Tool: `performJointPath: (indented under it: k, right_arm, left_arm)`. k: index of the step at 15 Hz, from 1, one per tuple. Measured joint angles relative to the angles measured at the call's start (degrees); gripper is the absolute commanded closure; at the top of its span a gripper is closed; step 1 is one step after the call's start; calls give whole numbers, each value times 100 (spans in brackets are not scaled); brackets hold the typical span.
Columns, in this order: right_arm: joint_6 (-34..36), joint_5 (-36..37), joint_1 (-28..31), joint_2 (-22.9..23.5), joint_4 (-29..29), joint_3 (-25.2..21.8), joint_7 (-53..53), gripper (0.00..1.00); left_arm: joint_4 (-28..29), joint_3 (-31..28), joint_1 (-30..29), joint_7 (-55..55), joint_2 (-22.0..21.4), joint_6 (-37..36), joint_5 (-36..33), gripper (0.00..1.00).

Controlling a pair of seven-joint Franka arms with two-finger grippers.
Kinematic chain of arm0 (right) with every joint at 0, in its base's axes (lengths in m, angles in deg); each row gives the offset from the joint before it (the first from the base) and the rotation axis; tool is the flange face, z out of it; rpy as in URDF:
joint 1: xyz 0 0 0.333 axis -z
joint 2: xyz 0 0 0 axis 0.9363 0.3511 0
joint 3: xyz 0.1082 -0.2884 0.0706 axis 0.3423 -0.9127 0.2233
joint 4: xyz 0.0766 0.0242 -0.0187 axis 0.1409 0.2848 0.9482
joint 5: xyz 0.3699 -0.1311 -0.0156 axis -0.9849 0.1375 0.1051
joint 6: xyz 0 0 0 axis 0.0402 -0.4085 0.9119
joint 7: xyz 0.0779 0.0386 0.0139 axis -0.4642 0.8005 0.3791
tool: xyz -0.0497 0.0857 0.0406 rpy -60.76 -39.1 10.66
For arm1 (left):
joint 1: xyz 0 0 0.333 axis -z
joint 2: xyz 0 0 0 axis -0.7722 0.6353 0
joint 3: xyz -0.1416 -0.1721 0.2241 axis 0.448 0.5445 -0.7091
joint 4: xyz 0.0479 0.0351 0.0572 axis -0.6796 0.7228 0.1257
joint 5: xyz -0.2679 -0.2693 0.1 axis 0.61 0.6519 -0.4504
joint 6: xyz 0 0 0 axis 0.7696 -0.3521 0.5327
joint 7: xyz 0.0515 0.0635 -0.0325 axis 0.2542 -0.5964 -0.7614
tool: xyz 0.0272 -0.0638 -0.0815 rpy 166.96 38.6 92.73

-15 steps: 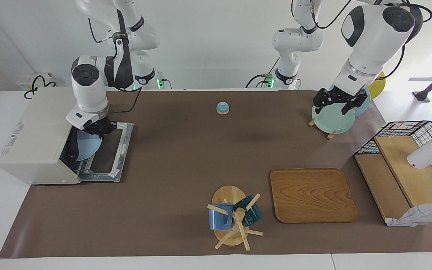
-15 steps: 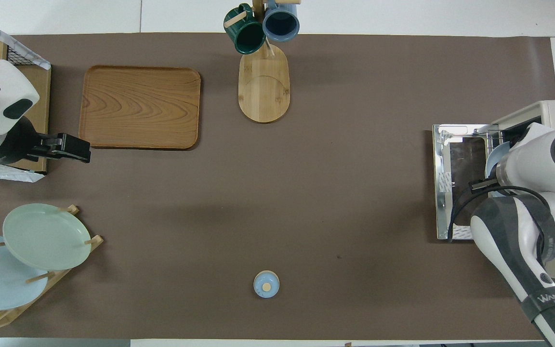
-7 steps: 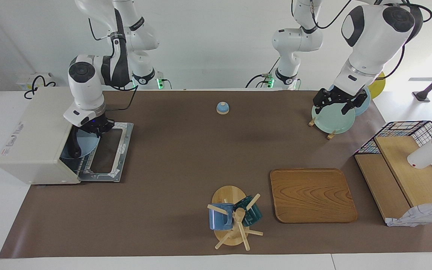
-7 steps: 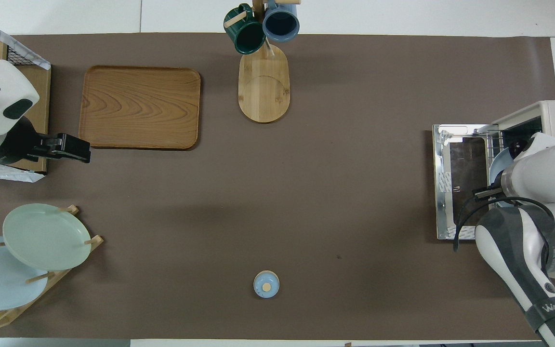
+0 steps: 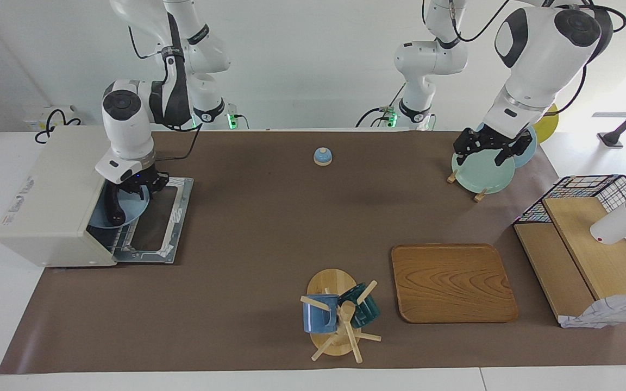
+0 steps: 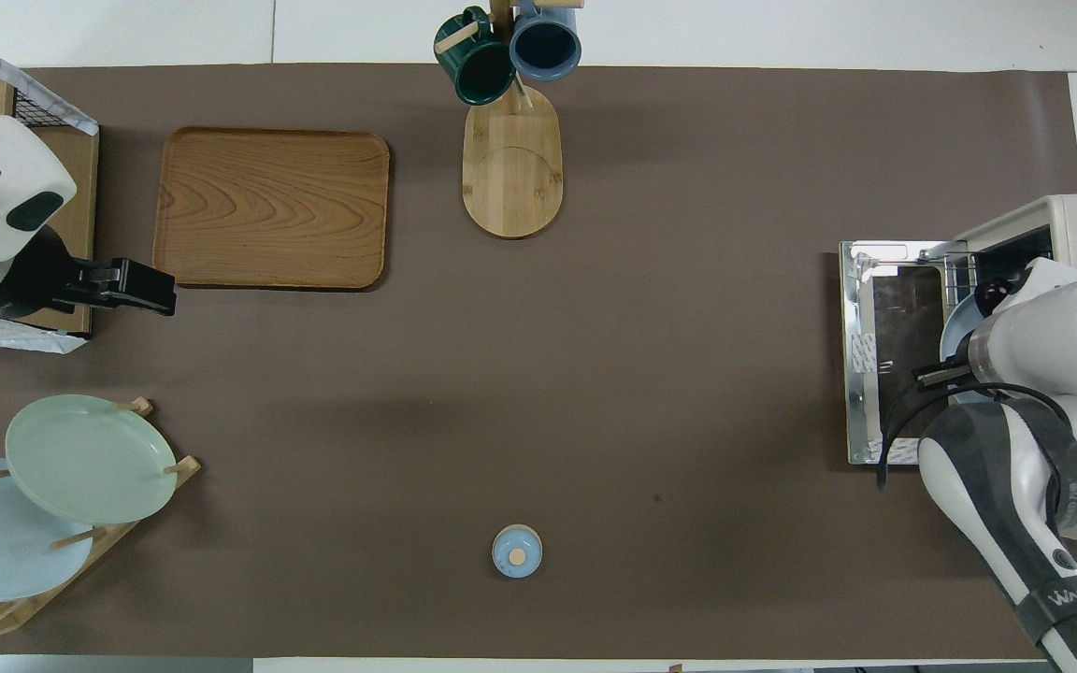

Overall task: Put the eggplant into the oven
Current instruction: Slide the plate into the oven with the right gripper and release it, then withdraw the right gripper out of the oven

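Right tool [image 5: 140,188] over oven [image 5: 52,195] (eggplant [image 5: 112,209] inside)

left hand [image 5: 491,150] wide open, right hand [image 5: 138,187] partly open

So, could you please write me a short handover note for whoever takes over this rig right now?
Left end effector: open, empty, waiting over the left arm's end of the brown-covered table.
Right end effector: at the mouth of the boxy cream-white toaster oven, door down; grip unclear.
Slim glossy dark purple eggplant: lying on a round light blue plate inside the oven.
Left to do: confirm release, then withdraw the right arm.
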Motion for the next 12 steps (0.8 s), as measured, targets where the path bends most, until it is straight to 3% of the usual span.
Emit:
performJointPath:
  k: [2, 4, 7, 12]
  right_arm:
    - [406, -277, -253, 9, -332, 8, 0, 80]
    - [627, -544, -581, 45, -686, 22, 36, 99]
    - [469, -593, -894, 189, -780, 44, 517, 100]
    - [-482, -595, -977, 712, -454, 35, 775, 100]
  left_arm:
    - [0, 0, 0, 0, 0, 0, 0, 0]
    - [0, 0, 0, 0, 0, 0, 0, 0]
    - [0, 0, 0, 0, 0, 0, 0, 0]
    - [0, 0, 0, 0, 0, 0, 0, 0]
